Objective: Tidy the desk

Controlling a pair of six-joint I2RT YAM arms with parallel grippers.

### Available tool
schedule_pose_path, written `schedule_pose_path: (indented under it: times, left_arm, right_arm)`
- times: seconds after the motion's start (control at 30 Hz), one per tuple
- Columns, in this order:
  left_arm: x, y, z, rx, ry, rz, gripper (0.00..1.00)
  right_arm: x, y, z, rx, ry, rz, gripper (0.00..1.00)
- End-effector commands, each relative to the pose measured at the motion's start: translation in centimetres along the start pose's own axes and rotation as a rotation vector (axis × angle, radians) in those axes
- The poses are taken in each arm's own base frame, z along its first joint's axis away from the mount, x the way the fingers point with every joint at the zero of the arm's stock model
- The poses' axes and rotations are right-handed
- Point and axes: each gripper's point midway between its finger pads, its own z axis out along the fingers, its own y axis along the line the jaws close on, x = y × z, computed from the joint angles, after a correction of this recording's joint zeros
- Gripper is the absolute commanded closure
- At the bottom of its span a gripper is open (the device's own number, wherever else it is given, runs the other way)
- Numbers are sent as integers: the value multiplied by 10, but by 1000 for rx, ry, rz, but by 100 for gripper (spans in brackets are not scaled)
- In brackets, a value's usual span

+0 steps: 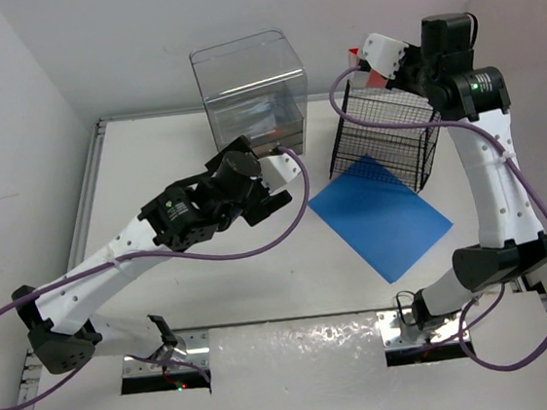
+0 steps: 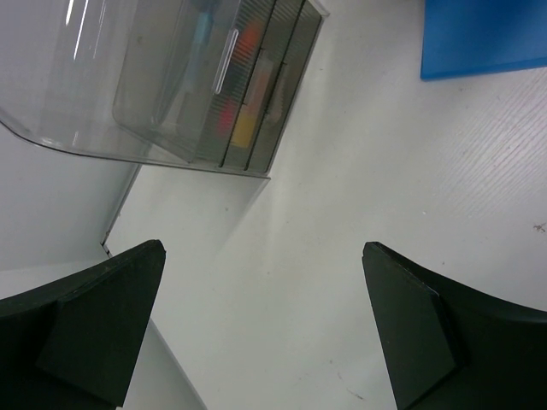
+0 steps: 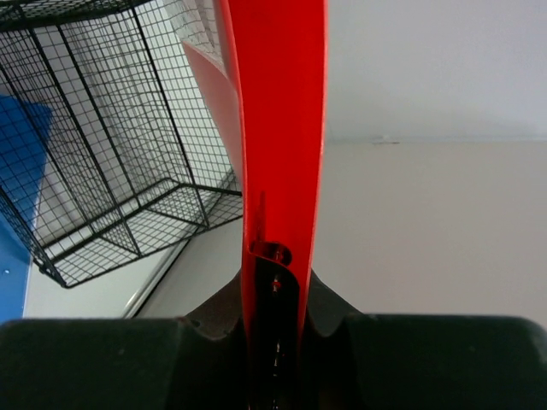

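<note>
Top external: white desk (image 1: 262,284) between white walls (image 1: 137,23); left pincer (image 2: 263,249) gapes; right pincer (image 3: 278,290) clamps red sheet (image 3: 282,128).

Top view: high behind the near edge, looking down on the table (image 1: 291,281). Left wrist: low, close; shares the clear drawer box (image 2: 214,94) and blue sheet (image 2: 483,34). Right wrist: close; shares the wire basket (image 3: 102,171).

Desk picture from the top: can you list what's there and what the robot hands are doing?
Desk: white, flat
Clear drawer box: at the back, colourful things inside
Wire basket: black, right of the box
Blue sheet: flat on the desk, by the basket's near side
Left gripper: open, empty, above bare desk
Right gripper: shut on a thin red sheet at the basket's top
</note>
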Motion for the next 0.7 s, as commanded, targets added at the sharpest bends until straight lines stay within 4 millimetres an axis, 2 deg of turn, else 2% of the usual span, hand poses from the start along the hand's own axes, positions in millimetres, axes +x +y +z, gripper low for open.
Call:
schedule_pose_path:
  times: [0.0, 0.2, 0.3, 0.5, 0.67]
  left_arm:
    - [-11, 6, -4, -25, -47, -22, 0]
    - [-11, 7, -5, -26, -50, -20, 0]
    - [-12, 8, -6, -27, -51, -22, 0]
    - [-11, 8, -6, -31, -48, -20, 1]
    - [-9, 8, -4, -30, -40, -13, 0]
  right_arm:
    - [-2, -24, -24, 106, -26, 6, 100]
    - [0, -5, -4, 52, -34, 0, 100]
    - [1, -4, 8, 36, -18, 1, 100]
    - [4, 0, 19, 16, -5, -1, 100]
    - [-6, 0, 32, -4, -51, -19, 100]
